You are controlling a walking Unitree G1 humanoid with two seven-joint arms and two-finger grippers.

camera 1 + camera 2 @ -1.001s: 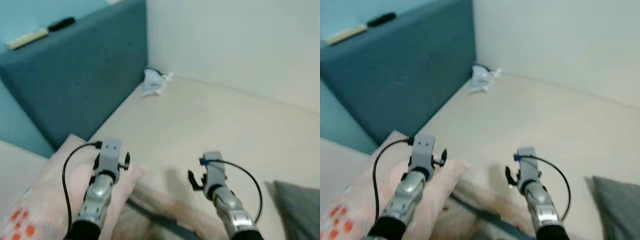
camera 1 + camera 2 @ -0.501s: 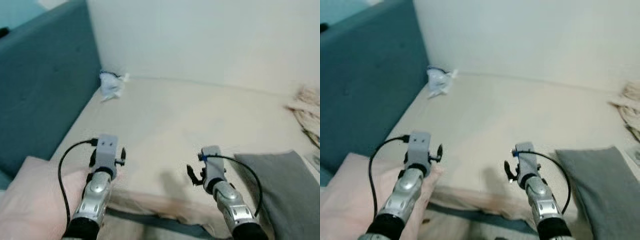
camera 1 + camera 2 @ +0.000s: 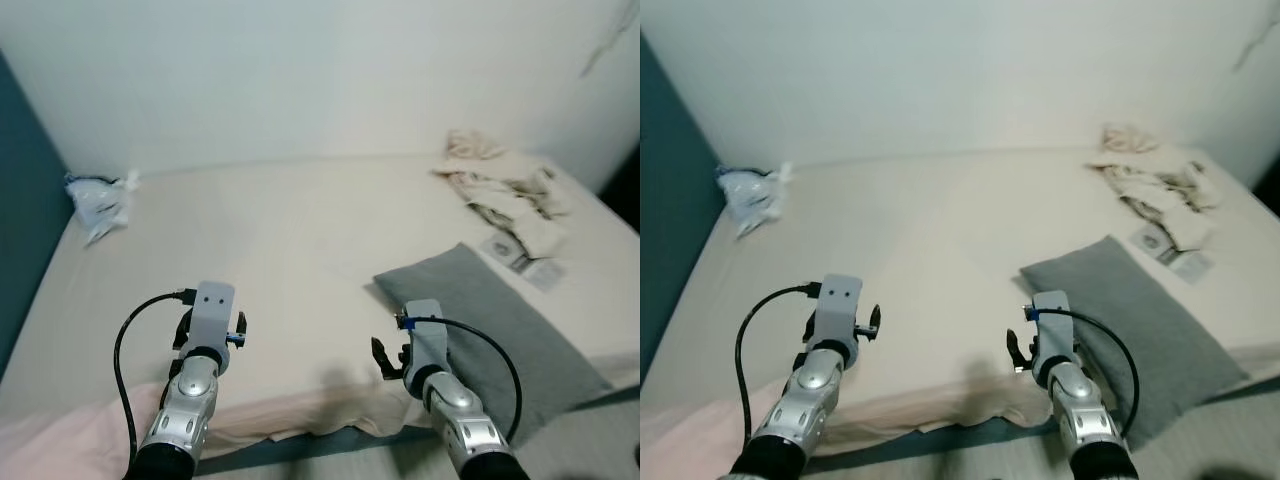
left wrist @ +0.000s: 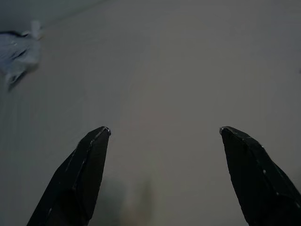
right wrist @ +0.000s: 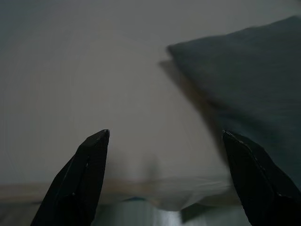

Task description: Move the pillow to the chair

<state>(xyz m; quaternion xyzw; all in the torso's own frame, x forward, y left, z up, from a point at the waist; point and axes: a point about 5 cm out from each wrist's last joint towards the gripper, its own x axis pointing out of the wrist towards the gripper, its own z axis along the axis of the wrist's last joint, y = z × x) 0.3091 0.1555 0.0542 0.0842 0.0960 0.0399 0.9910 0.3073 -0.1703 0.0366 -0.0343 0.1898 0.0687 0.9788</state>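
Both grippers are hovering with fingers spread wide and holding nothing over the near edge of a cream bed (image 3: 300,230): the left gripper (image 4: 162,136) above bare sheet, the right gripper (image 5: 164,139) just beside the grey pillow (image 3: 500,325), which is lying flat toward the robot's right; crumpled cloth (image 3: 500,185) is sitting beyond it, a white bag (image 3: 97,198) far left

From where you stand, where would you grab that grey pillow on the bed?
Probably the grey pillow by its near left corner, coming from the bed's near edge: it lies flat and angled, that corner closest to the open right gripper.
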